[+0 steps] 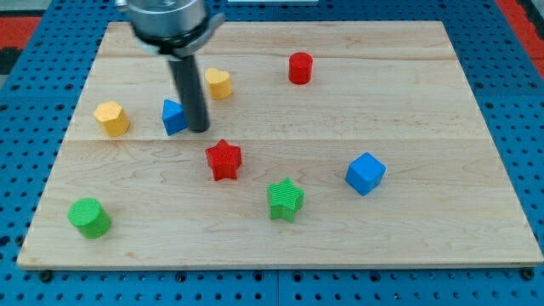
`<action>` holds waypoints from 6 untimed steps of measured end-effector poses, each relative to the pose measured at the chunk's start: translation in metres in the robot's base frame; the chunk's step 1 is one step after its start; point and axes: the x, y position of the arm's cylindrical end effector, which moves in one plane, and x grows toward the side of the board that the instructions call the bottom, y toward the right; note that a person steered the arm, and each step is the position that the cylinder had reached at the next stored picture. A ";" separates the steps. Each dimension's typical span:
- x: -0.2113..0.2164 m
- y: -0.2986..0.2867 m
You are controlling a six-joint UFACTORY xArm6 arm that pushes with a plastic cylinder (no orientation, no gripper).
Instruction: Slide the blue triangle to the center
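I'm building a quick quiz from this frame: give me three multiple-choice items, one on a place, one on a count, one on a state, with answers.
1. Where is my tip relative to the blue triangle?
A. at its right side in the view
B. far off at the view's bottom
C. at its left side in the view

2. How many green blocks are on the board?
A. one
B. two
C. three

3. How does the rod stand?
A. lying flat
B. upright on the board
C. off the board

Answers:
1 A, the tip sits right against the triangle's right edge.
2 B, a green cylinder and a green star.
3 B, it runs straight down to the wood.
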 end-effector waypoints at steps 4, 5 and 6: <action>0.032 -0.060; 0.006 -0.059; 0.000 -0.063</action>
